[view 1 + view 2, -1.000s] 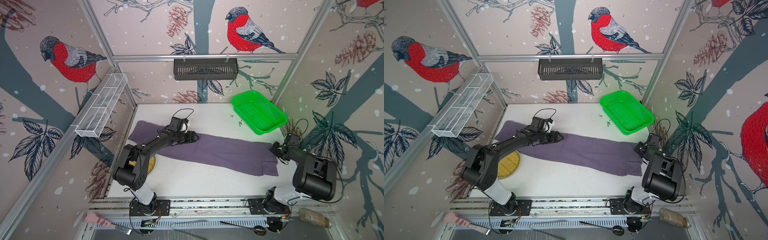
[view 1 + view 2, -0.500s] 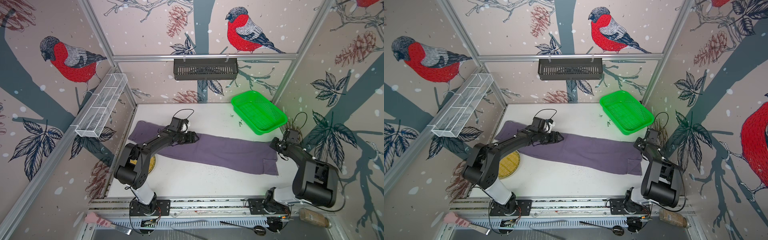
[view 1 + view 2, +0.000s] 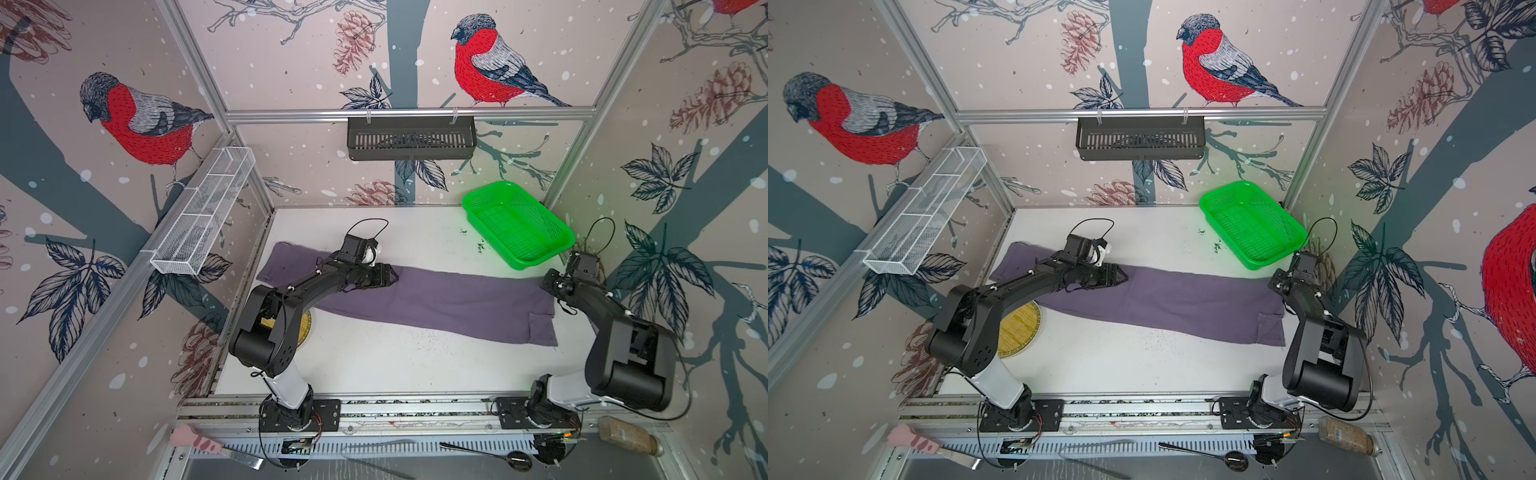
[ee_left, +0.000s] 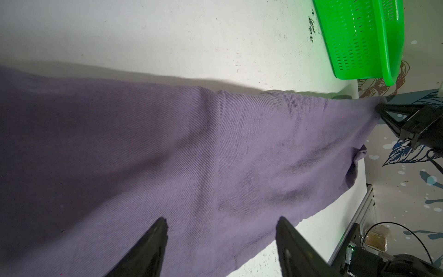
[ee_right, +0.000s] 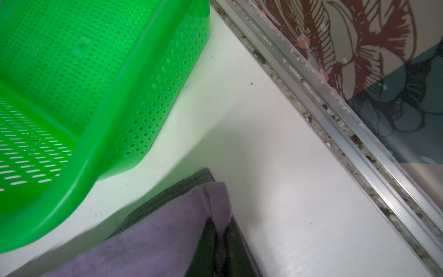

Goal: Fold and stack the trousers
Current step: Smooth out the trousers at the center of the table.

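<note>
Trousers [image 3: 449, 303] lie stretched flat across the white table [image 3: 374, 365], running from about ten o'clock to about four o'clock. They look already doubled leg on leg, though I can't be sure of that. The end with the pocket patch is the one at four o'clock.

At three o'clock the right gripper [image 3: 549, 283] is closed tight on the far corner of that end. The wrist view shows purple cloth nipped between its fingers [image 5: 211, 239], just beside the near corner of the green basket [image 3: 536, 261], which sits at two o'clock. The left gripper [image 4: 220, 223] is over the middle of the cloth toward ten o'clock with its jaws wide and nothing in them. Whether its tips press on the cloth I can't tell.

To my eye this is the start of the crosswise fold, with one corner taken and already lifted a little. Next, I'd say, the held end has to rise further and travel toward ten o'clock. The left gripper should pin the cloth where the crease belongs, or take a corner itself. The lifted end must keep clear of the basket, and with a single corner held it could sag crooked.
</note>
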